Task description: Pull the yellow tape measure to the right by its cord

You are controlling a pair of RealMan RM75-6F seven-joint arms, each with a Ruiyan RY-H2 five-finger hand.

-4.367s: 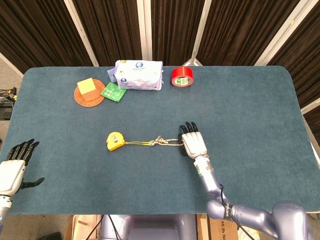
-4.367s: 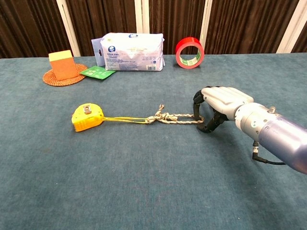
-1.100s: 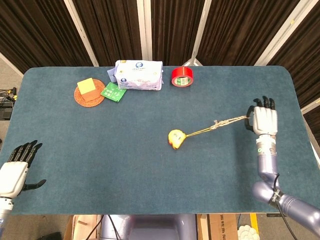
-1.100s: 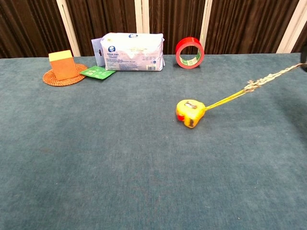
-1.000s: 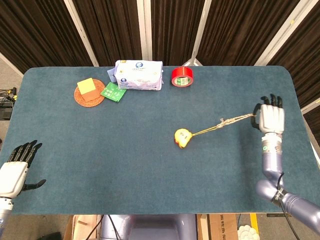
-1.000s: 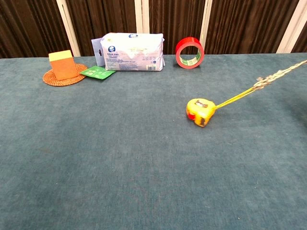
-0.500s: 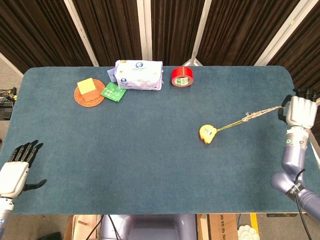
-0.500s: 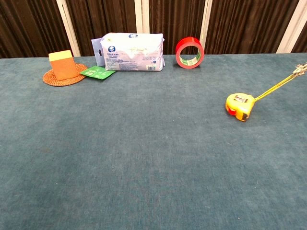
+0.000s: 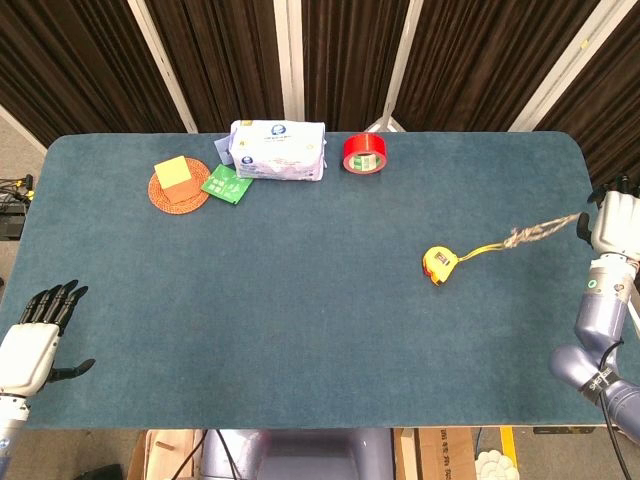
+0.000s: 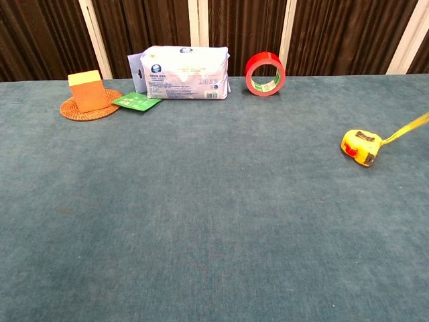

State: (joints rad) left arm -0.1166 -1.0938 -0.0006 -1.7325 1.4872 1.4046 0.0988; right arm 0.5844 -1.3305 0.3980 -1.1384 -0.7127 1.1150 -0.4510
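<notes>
The yellow tape measure (image 9: pixel 438 265) lies on the blue table right of centre; in the chest view the tape measure (image 10: pixel 360 147) sits near the right edge. Its cord (image 9: pixel 520 238) runs taut up and to the right, blurred, to my right hand (image 9: pixel 616 222), which grips the cord's end at the table's right edge. In the chest view only a short yellow stretch of cord (image 10: pixel 410 127) shows and the right hand is out of frame. My left hand (image 9: pixel 32 335) hovers off the table's front-left corner, fingers apart, holding nothing.
Along the back stand a red tape roll (image 9: pixel 364 153), a white tissue pack (image 9: pixel 278 150), a green packet (image 9: pixel 226 184) and an orange block on a woven coaster (image 9: pixel 179 185). The table's right edge (image 9: pixel 598 215) lies just by my right hand.
My right hand has carried the cord further right, to the table's edge. The tape measure slid right after it. The left hand has not moved.
</notes>
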